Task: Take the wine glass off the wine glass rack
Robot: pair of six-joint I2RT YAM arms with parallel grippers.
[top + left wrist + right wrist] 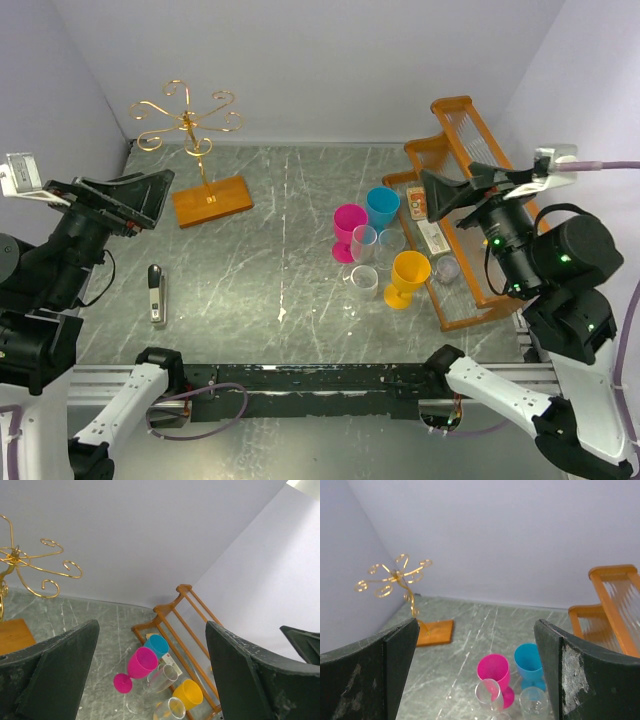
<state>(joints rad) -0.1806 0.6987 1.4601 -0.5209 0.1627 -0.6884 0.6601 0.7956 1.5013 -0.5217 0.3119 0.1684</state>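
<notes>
The wine glass rack [190,118] is a gold wire stand with scrolled arms on a flat wooden base [211,200], at the back left. Its arms [42,570] carry nothing. The rack [395,575] also shows in the right wrist view. A clear wine glass [364,243] stands on the table among a pink goblet [348,228], a blue one [382,207], a yellow one [408,275] and two more clear glasses. My left gripper [148,203] hangs open high above the table, holding nothing. My right gripper [441,195] is open and empty, up and to the right of the glasses.
A larger orange wooden rack [462,150] with clear slats lies along the right side, with small items on its lower tray. A dark handheld tool [155,293] lies on the table at the left. White walls close in the back and both sides.
</notes>
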